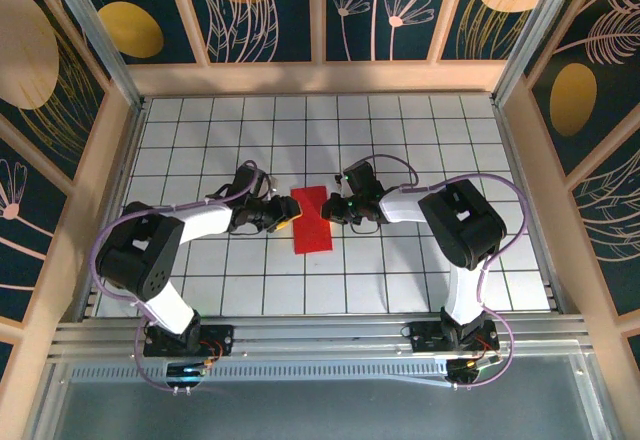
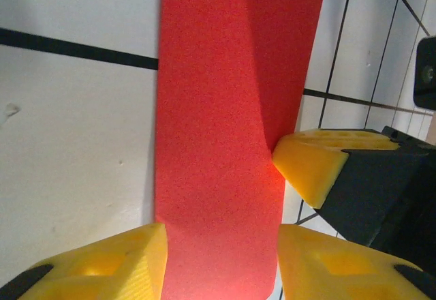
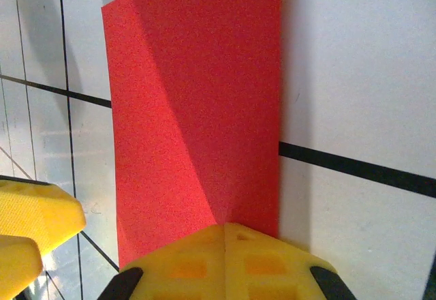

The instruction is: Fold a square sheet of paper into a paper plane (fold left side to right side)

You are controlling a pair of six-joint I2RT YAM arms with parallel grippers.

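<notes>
The square sheet of paper (image 1: 312,220) is bright red and lies folded into a narrow upright rectangle on the white grid table (image 1: 400,150). My left gripper (image 1: 287,216) is at the sheet's left edge. In the left wrist view the paper (image 2: 218,143) runs between the spread yellow fingers of that open gripper (image 2: 221,259), and its upper layer curls up slightly on the right. My right gripper (image 1: 335,210) is shut at the sheet's right edge. In the right wrist view its joined tips (image 3: 225,238) press down on the near edge of the paper (image 3: 191,109).
Both arms reach inward from their bases (image 1: 185,340) at the near edge. A wooden frame (image 1: 320,78) with patterned panels walls in the table. The right gripper's yellow fingertip (image 2: 317,163) sits against the paper close to my left fingers.
</notes>
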